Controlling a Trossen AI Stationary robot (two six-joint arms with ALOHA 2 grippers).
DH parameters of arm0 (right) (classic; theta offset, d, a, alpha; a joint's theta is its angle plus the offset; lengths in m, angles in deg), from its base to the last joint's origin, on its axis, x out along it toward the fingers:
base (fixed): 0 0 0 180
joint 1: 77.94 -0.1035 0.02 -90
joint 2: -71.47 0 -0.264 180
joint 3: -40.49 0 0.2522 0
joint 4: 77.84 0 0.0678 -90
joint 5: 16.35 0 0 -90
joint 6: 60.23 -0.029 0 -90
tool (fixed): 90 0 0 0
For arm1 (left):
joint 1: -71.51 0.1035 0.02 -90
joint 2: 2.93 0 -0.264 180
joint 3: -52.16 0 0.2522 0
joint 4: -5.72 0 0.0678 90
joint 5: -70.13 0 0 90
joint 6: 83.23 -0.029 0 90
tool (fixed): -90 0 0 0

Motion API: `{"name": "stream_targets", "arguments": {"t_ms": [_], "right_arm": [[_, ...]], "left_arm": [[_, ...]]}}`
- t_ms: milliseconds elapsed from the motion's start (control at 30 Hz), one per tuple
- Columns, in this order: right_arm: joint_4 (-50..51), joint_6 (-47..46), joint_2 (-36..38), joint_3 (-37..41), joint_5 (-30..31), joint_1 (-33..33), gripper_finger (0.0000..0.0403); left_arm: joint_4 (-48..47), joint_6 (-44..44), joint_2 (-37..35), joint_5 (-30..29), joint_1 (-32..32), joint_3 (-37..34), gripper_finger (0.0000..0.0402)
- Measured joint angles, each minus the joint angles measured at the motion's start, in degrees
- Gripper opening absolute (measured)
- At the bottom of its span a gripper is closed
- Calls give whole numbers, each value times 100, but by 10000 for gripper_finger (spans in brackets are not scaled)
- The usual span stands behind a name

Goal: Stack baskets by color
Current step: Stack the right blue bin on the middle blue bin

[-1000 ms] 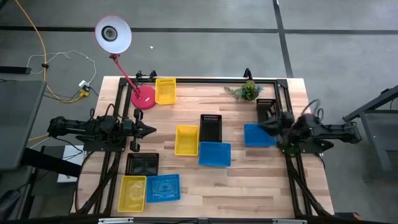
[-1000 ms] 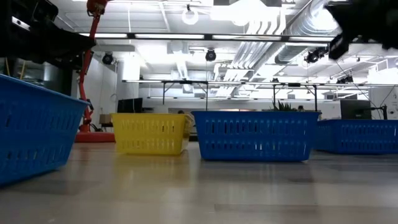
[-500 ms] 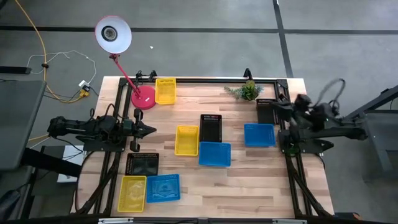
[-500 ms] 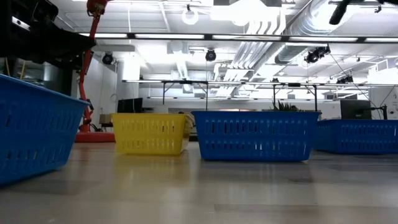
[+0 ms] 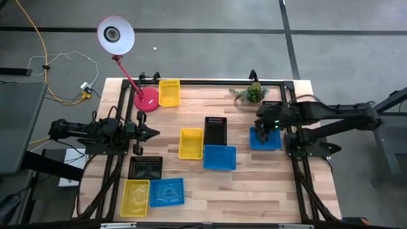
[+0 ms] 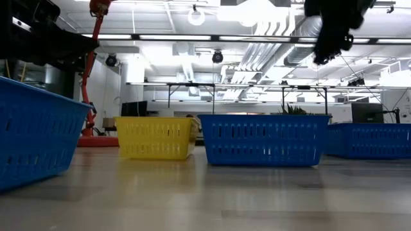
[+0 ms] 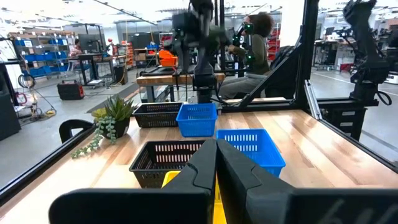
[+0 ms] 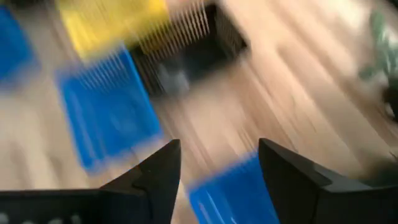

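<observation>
Several baskets lie spread on the wooden table. In the middle are a yellow one (image 5: pixel 191 143), a black one (image 5: pixel 215 130) and a blue one (image 5: pixel 219 158). Another blue basket (image 5: pixel 267 140) lies at the right, and a black one (image 5: pixel 272 109) lies behind it. My right gripper (image 5: pixel 261 124) hangs open above the right blue basket's left end, tipped downward and touching nothing; its wrist view shows the open gripper (image 8: pixel 217 180) over blurred baskets. My left gripper (image 5: pixel 152 132) waits shut at the table's left edge, level, and shows shut in its wrist view (image 7: pixel 216 168).
A red lamp's base (image 5: pixel 146 100) stands at the far left beside a yellow basket (image 5: pixel 169 92). Black (image 5: pixel 145 167), yellow (image 5: pixel 135 196) and blue (image 5: pixel 167 191) baskets lie near left. A small plant (image 5: pixel 251 93) sits at the far edge. Bare wood lies at the near right.
My right arm has left its folded rest at the table's right edge. It has come down a little, reached toward the table's left and tipped its gripper steeply downward over the right blue basket. The baskets have not moved.
</observation>
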Motion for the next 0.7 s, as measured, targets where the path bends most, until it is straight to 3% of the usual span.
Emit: {"name": "stream_targets", "arguments": {"t_ms": [133, 267, 467, 700], "right_arm": [[576, 866, -699, 40, -275, 209, 208], [430, 1962, -1134, 301, -354, 465, 209], [72, 3125, -1598, 399, 238, 807, 209], [43, 3852, -2148, 399, -244, 1126, 209]], "left_arm": [[0, 0, 0, -1, 0, 1, 1], [0, 0, 0, -1, 2, 0, 1], [0, 0, 0, 1, 2, 0, 1], [0, 0, 0, 1, 1, 2, 1]]}}
